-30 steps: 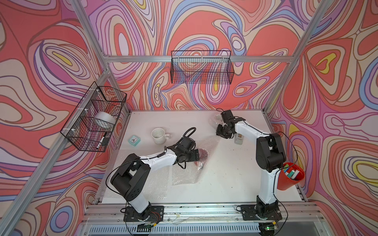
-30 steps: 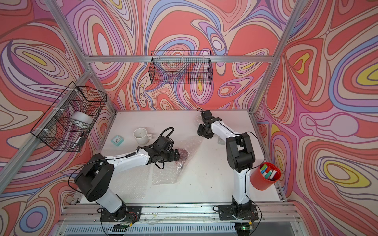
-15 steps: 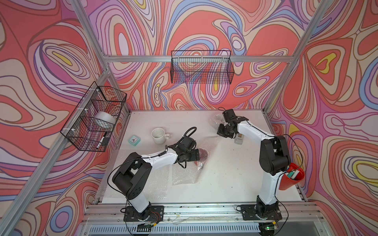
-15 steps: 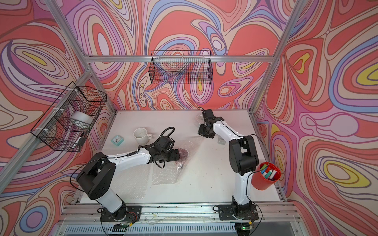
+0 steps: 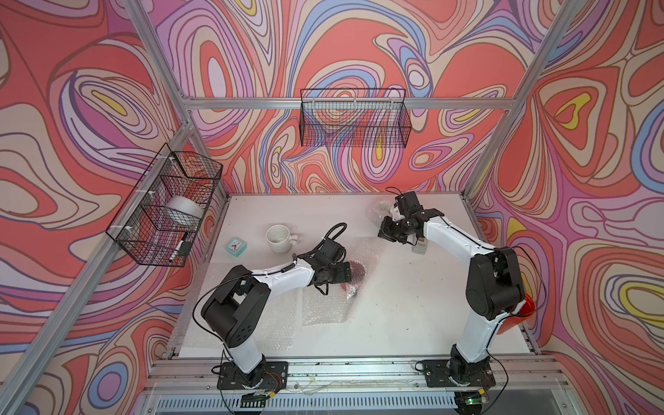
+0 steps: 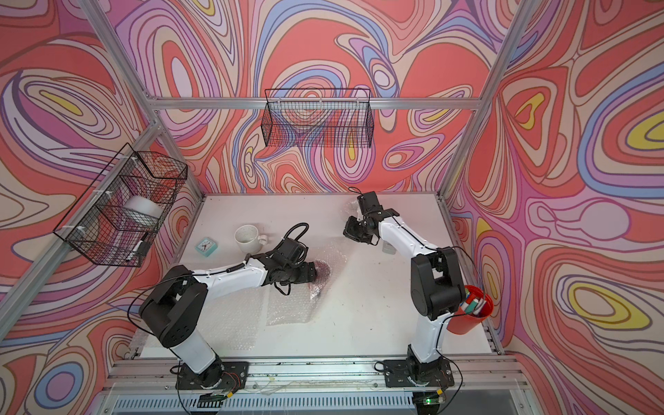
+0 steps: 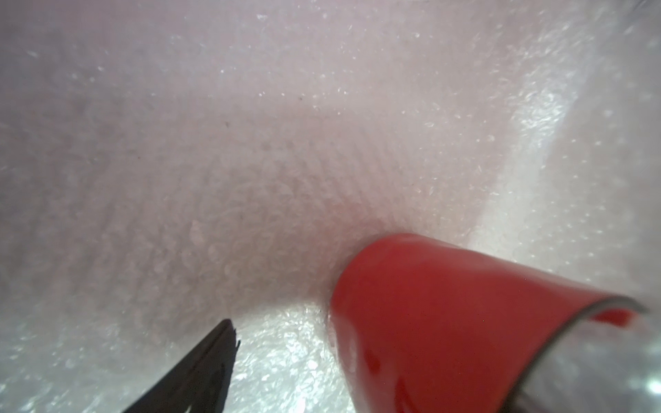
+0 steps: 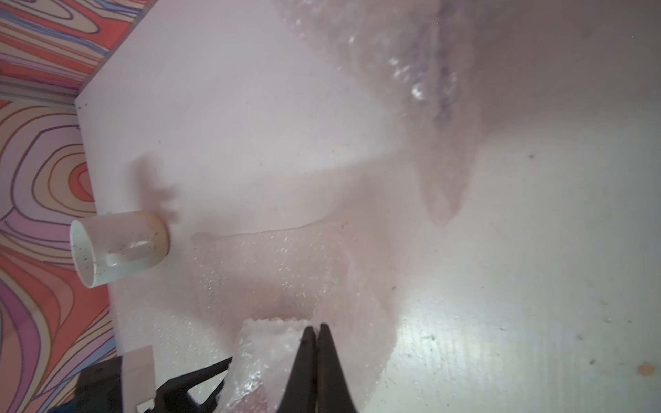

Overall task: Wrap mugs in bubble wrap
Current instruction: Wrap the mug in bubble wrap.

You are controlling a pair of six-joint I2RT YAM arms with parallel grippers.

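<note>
Starting near left: a spare sheet (image 5: 248, 323) of bubble wrap, flat on the table (image 5: 413, 323), untouched. Just beyond, toward the middle, the working bubble wrap (image 5: 323, 305), near end flat, far end raised like a curtain. On it, the red mug (image 5: 357, 269), half veiled behind that curtain. Right at that mug, the left gripper (image 5: 345, 275), jaws spread wide, 1 finger (image 7: 200, 368) clear of the red wall in the left wrist view. Bracing rather than clamping, by the look of it. Farther right, the right gripper (image 5: 383, 234), pinched fully together, apparently on the sheet's raised edge.

Far left now: white mug (image 5: 278, 238), upright on bare table, no wrap at all, mint clock (image 5: 235, 247) beside it. Far right: a crumpled clear bundle (image 5: 377, 211), greyish inside, probably 1 mug done.

Call it 1 of 3 wrapped, 1 under way with folding and rolling to come, 1 waiting.
</note>
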